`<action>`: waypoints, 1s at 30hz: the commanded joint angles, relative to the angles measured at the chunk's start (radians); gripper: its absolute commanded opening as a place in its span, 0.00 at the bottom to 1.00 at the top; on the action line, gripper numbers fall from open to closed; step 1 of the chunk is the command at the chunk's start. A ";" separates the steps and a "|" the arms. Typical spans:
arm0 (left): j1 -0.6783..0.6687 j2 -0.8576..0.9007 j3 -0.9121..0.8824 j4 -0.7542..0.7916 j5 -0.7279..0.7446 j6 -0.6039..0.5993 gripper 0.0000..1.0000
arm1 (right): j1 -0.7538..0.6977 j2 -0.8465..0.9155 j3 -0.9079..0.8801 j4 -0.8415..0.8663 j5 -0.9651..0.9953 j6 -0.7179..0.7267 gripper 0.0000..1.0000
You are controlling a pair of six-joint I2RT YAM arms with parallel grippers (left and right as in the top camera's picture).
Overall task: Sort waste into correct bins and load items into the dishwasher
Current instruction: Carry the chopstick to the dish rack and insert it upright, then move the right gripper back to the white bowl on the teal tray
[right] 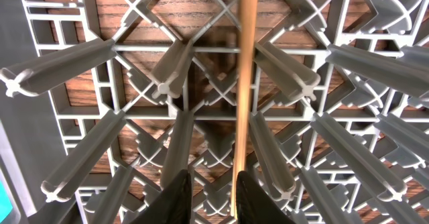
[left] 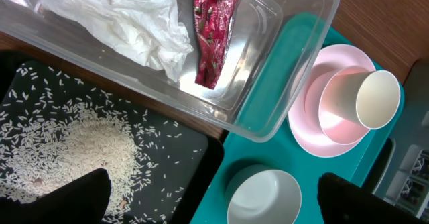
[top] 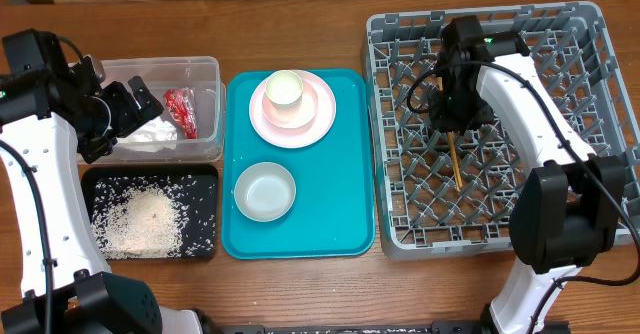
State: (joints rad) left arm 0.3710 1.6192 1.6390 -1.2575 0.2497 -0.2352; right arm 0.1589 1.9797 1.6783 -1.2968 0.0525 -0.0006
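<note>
The left claw hangs wide open and empty over the clear tub, in which the red wrapper lies just beside the white tissue. Over the grey rack on the bench, the right claw has its fingers a narrow gap apart. A wooden chopstick runs between them among the pegs, and I cannot tell whether it is gripped.

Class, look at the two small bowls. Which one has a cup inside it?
The pinkish-white bowl on the pink plate holds the cream cup. The grey-white bowl is empty and stands directly on the teal tray.
</note>
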 commanded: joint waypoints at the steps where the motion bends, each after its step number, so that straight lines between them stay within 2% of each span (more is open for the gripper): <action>1: 0.001 -0.016 0.014 0.002 -0.003 0.011 1.00 | 0.003 -0.021 -0.003 0.008 -0.058 0.000 0.27; 4: 0.001 -0.016 0.014 0.002 -0.003 0.011 1.00 | 0.003 -0.021 -0.003 0.026 -0.182 0.005 0.27; 7: 0.001 -0.016 0.014 0.002 -0.003 0.011 1.00 | 0.003 -0.021 -0.003 0.057 -0.394 0.024 0.27; 8: 0.001 -0.016 0.014 0.002 -0.003 0.011 1.00 | 0.009 -0.021 -0.004 0.068 -0.529 0.023 0.27; 10: 0.001 -0.016 0.014 0.002 -0.003 0.011 1.00 | 0.020 -0.021 -0.003 0.074 -0.582 0.023 0.27; 20: 0.001 -0.016 0.014 0.002 -0.003 0.011 1.00 | 0.163 -0.022 -0.004 0.102 -0.589 0.023 0.29; 30: 0.001 -0.016 0.014 0.002 -0.003 0.011 1.00 | 0.453 -0.021 -0.004 0.192 -0.589 0.023 0.33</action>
State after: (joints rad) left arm 0.3710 1.6192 1.6390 -1.2572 0.2493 -0.2352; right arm 0.5327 1.9793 1.6772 -1.1248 -0.5201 0.0250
